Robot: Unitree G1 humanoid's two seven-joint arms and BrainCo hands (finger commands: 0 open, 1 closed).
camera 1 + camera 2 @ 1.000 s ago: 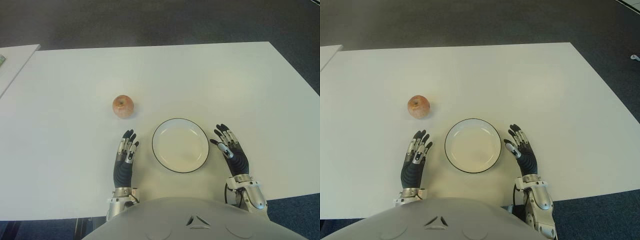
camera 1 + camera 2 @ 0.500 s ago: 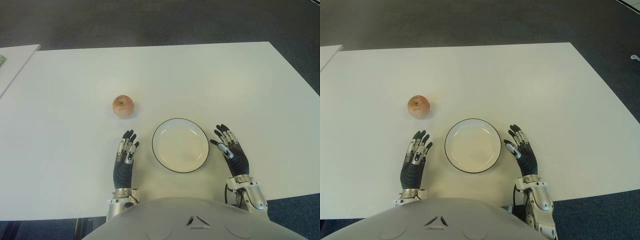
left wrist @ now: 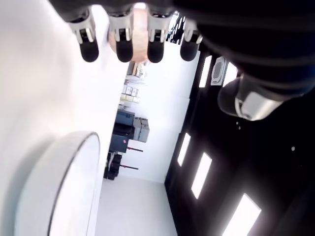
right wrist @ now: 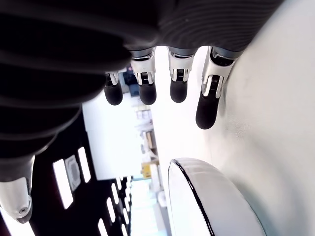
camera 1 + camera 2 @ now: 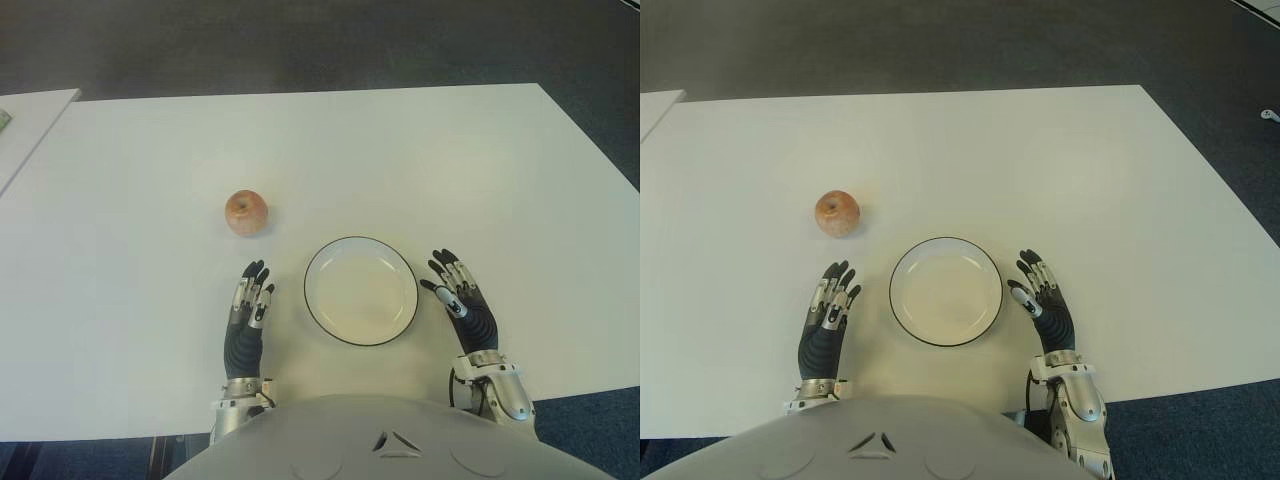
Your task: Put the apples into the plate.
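One reddish-yellow apple (image 5: 246, 213) sits on the white table (image 5: 400, 160), left of centre and a little beyond the plate. The white plate (image 5: 361, 290) with a thin dark rim lies near the front edge and holds nothing. My left hand (image 5: 249, 300) is just left of the plate and short of the apple, fingers stretched out flat, holding nothing. My right hand (image 5: 456, 290) shows just right of the plate, fingers extended and free. In the left wrist view the apple (image 3: 140, 29) peeks out beyond the fingertips (image 3: 124, 50), and the plate's rim (image 3: 74, 147) is close by.
A second white table's corner (image 5: 30, 115) shows at the far left. Dark carpet (image 5: 300, 45) lies beyond the table's far edge.
My left hand has barely moved, drifting at most a touch to the left. The apple, the plate and my right hand stay where they were.
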